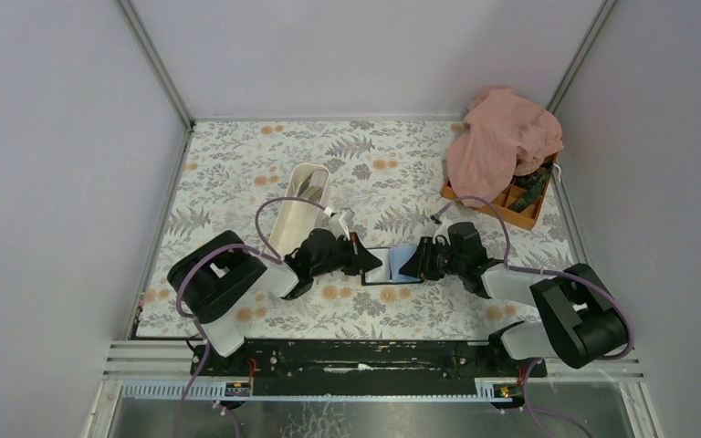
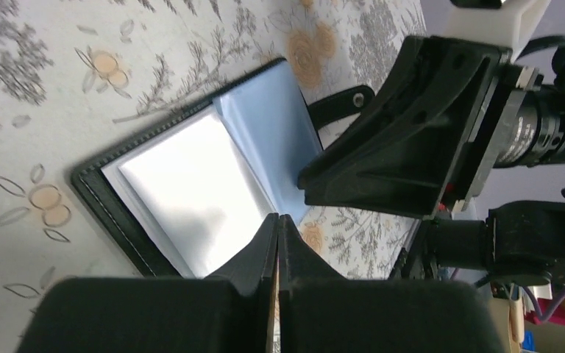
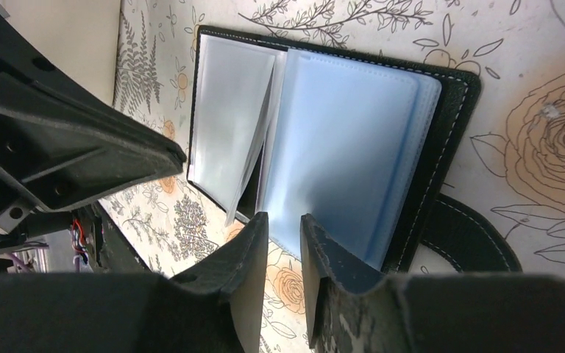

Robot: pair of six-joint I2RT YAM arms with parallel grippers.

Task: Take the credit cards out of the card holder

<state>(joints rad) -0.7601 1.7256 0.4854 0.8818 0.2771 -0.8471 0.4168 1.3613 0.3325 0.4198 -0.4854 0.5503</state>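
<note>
The black card holder lies open on the floral tabletop between my two grippers. Its clear, bluish plastic pages are spread, with one page standing up at the fold. I cannot make out any credit cards apart from these pages. My left gripper is shut with nothing between its fingers, its tips at the edge of the pale left page. My right gripper is open by a narrow gap just over the near edge of the blue page, holding nothing.
A long white tray stands behind the left arm. At the back right, an orange compartment box is partly covered by a pink cloth. The holder's black snap strap lies flat on the table beside it.
</note>
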